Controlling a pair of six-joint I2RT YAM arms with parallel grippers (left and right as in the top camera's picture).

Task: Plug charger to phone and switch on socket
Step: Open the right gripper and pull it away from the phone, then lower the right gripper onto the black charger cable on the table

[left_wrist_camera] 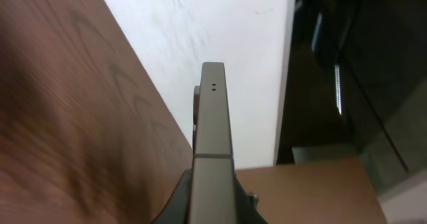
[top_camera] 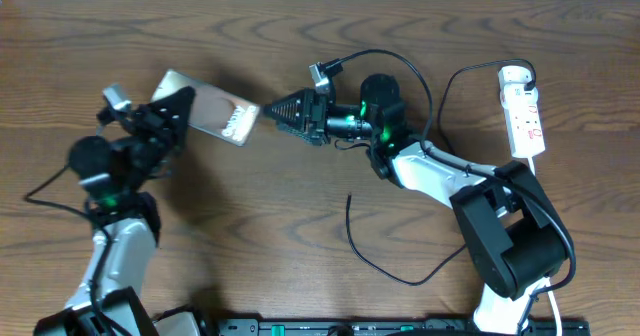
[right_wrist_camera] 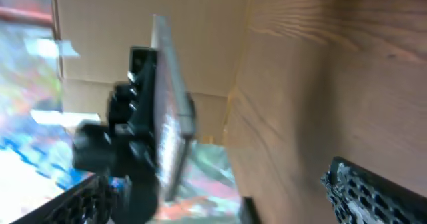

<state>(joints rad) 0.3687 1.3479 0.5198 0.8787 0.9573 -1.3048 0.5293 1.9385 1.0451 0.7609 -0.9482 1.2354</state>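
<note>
The phone (top_camera: 215,111) is a flat silvery slab with white lettering, held off the table at the upper left by my left gripper (top_camera: 178,108), which is shut on its left end. In the left wrist view the phone (left_wrist_camera: 213,137) shows edge-on between the jaws. My right gripper (top_camera: 272,112) is open and empty, its tips just right of the phone's free end. The right wrist view shows the phone (right_wrist_camera: 168,111) edge-on ahead. The charger (top_camera: 349,211), a thin black cable, lies on the table with its free end near the table's middle. The white socket (top_camera: 523,114) lies at the far right.
The table's far edge runs along the top of the overhead view. My right arm's base (top_camera: 510,241) stands at the lower right, and a black rail (top_camera: 400,326) runs along the front edge. A round white plug head (top_camera: 513,74) sits at the socket's far end.
</note>
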